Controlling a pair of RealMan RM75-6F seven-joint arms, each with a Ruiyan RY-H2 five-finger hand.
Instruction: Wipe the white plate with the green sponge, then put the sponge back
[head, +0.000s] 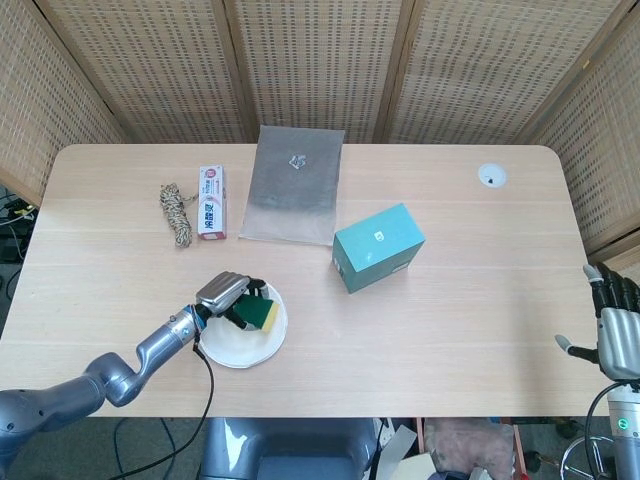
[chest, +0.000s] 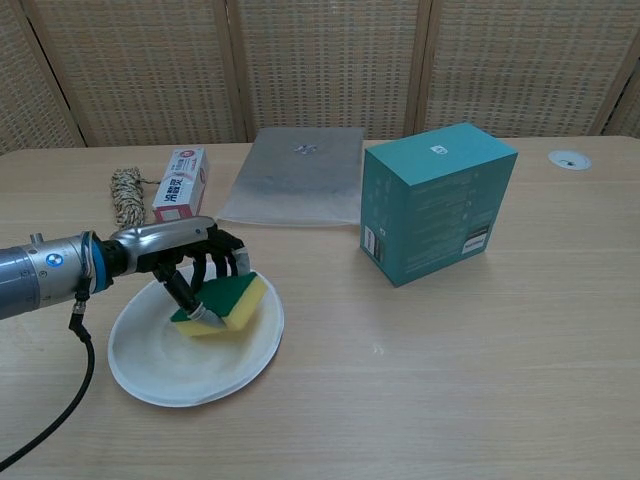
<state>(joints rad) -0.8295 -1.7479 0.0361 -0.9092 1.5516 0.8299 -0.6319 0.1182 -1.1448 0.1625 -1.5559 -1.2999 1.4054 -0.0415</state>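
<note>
Your left hand (chest: 185, 262) grips the green sponge (chest: 222, 303), pressing it onto the white plate (chest: 196, 343) at the bench's (chest: 480, 340) near left. Beyond the plate lie a rope coil (chest: 126, 196), a toothpaste box (chest: 180, 186) and a grey mat (chest: 296, 174); a teal box (chest: 438, 201) stands further right. Your right hand (head: 618, 325) hangs off the bench's right edge, fingers apart, holding nothing.

White plate (chest: 170, 375) holds a green-and-yellow sponge (chest: 228, 300), with a teal box (chest: 437, 200), grey mat (chest: 295, 175), red-white carton (chest: 180, 186) and beige-brown twine (chest: 125, 197) beyond it on the light wood-grain table (chest: 480, 370).
</note>
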